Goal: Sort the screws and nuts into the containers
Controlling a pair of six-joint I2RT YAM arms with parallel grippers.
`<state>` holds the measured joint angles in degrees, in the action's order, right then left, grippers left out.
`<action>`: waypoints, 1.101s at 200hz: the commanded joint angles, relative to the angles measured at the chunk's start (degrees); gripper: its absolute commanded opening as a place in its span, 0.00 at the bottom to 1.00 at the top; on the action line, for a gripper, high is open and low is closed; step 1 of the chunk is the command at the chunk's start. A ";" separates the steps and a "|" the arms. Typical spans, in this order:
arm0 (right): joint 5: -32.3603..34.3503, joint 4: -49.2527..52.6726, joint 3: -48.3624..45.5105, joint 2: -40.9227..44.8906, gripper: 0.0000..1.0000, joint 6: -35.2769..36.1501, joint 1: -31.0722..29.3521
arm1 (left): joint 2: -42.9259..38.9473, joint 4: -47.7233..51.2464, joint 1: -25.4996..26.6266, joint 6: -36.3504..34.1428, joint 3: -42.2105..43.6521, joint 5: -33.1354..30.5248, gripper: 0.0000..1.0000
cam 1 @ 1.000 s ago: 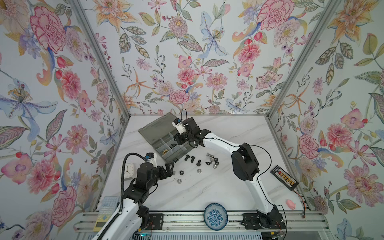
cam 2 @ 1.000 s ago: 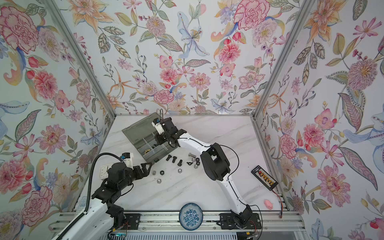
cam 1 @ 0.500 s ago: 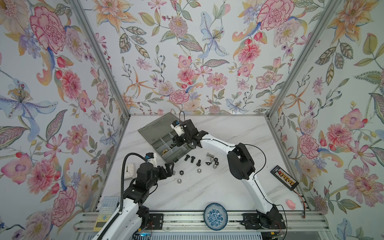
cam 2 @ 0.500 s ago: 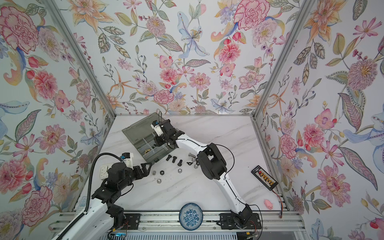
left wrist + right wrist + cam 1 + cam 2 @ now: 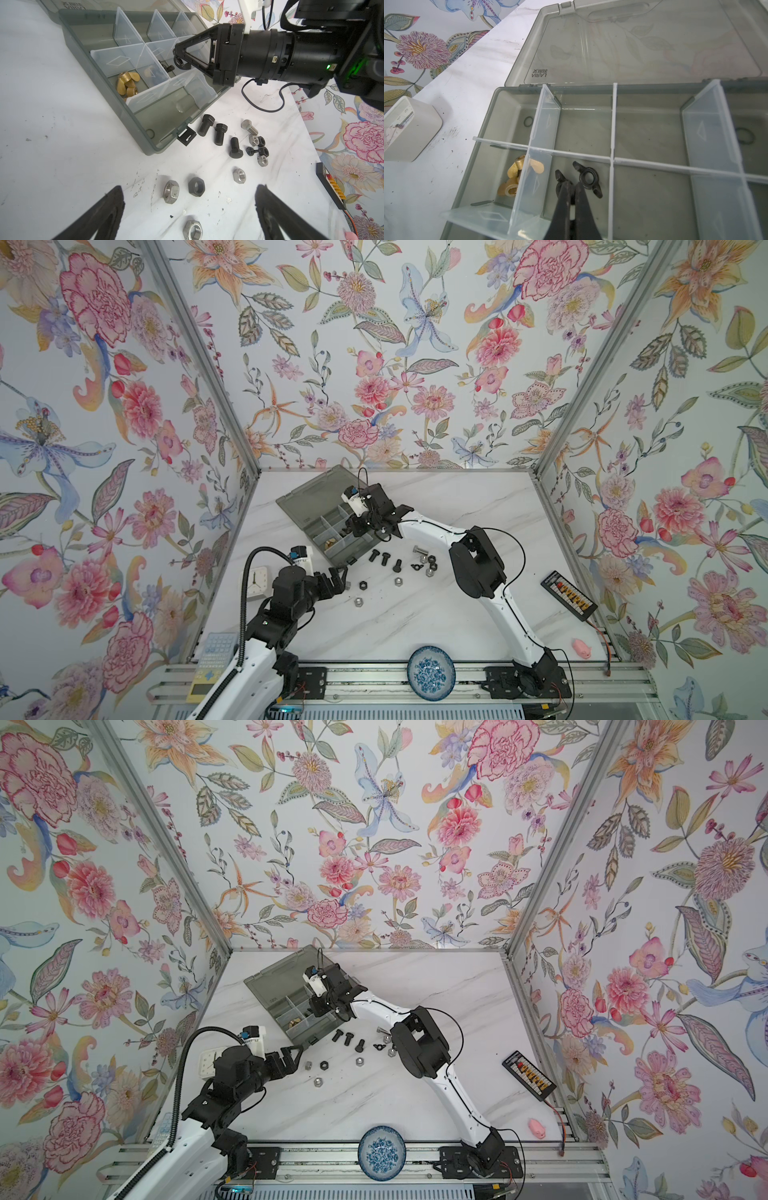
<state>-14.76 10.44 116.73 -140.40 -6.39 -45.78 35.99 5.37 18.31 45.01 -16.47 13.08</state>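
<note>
tabletop [image 5: 415, 614]: most parts unsorted | organizer box [image 5: 583, 128]: open, mostly empty | right hand [image 5: 572, 185]: pinched shut on gripped black wing nut [image 5: 180, 62] over its compartment | left hand [image 5: 337, 576]: spread wide, empty | black bolts [image 5: 220, 134], silver bolt [image 5: 249, 126], hex nuts [image 5: 171, 191], loose black wing nut [image 5: 252, 150]: on tabletop beside box | brass wing nuts [image 5: 512, 170], stored black wing nut [image 5: 588, 178]: binned in adjacent compartments | progress: early

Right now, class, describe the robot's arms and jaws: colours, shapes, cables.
White links, black joints on both the left arm and right arm. A ribbed black hose arcs over the left; thin black wire follows the right. Jaws: black triangular frames.
</note>
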 commanded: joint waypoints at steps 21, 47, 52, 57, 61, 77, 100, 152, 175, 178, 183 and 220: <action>-0.06 -1.03 1.50 -0.84 0.05 -0.19 -0.35 | -0.03 0.96 -0.72 0.42 -0.05 -0.87 0.99; -0.45 -1.03 1.40 -0.37 0.27 -0.93 -0.20 | 0.01 0.97 -0.81 0.47 -0.12 -0.86 0.99; -0.83 -1.03 1.40 -0.24 0.28 -1.06 -0.08 | -0.04 0.96 -0.74 0.43 -0.16 -0.86 0.99; -1.17 -1.05 1.27 0.21 0.30 -1.33 0.05 | -0.04 0.96 -0.76 0.47 -0.21 -0.86 0.99; -1.27 -1.03 1.18 0.48 0.30 -1.40 0.09 | -0.03 0.92 -0.78 0.50 -0.23 -0.92 0.99; -1.29 -1.08 0.03 2.32 0.31 -1.43 0.27 | 0.14 0.90 -0.81 0.39 -0.56 -0.87 0.99; -1.17 -1.11 -3.95 7.24 0.33 -0.91 0.41 | 0.23 0.53 -0.79 0.28 -0.58 -0.62 0.99; 2.76 -1.32 -21.66 24.37 0.41 -1.51 0.43 | 0.73 -1.58 -0.81 0.63 -0.48 0.30 0.99; 4.49 -1.13 -30.73 32.34 0.46 -3.14 1.02 | 1.20 -1.76 -0.76 0.37 -0.75 1.02 0.99; 4.62 -1.12 -31.66 32.96 0.47 -3.31 1.08 | 1.27 -1.79 -0.81 0.35 -0.76 1.03 0.99; 4.80 -1.12 -33.62 34.55 0.47 -3.64 1.30 | 1.35 -1.85 -0.81 0.30 -0.76 1.20 0.99; 4.33 1.88 -44.74 43.31 0.50 -2.14 2.85 | 1.63 -2.62 -0.77 0.48 -0.14 1.68 0.99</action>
<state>-11.27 8.47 77.38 -99.96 -9.10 -43.97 37.54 4.40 18.26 45.04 -16.47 13.34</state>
